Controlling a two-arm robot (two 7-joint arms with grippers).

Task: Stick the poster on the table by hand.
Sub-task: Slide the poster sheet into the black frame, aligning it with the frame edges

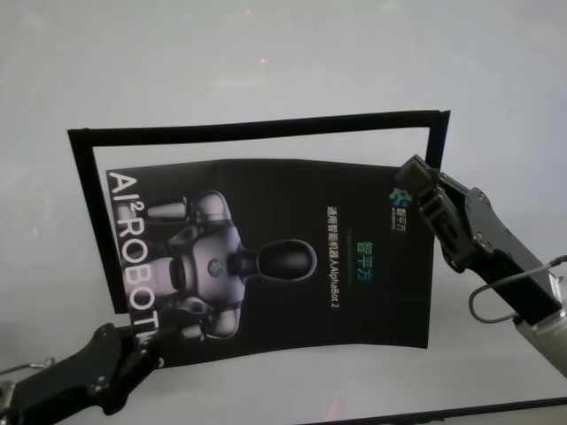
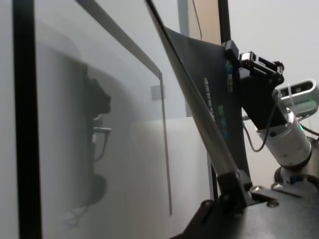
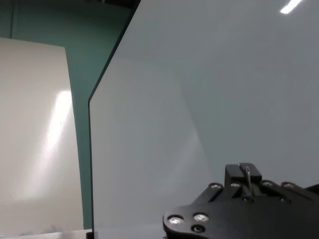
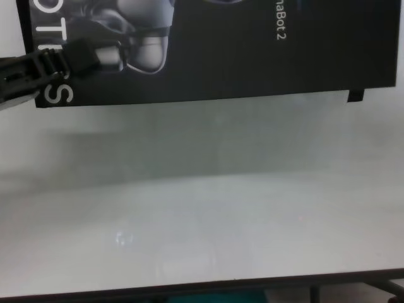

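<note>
The left gripper (image 1: 146, 341) has the poster's near left corner pinched between its fingers, right by the big white letters. The poster (image 1: 275, 257) is held up off the table (image 1: 266, 53), sagging a little in the middle, with the robot picture lying sideways across it. Behind it, black tape strips (image 1: 257, 124) mark a frame on the tabletop; the poster sits partly inside that outline. Over on the right, the right gripper (image 1: 416, 181) is clamped on the poster's far right corner, as far as I can make out, since the fingertips are half hidden by the sheet's edge.
</note>
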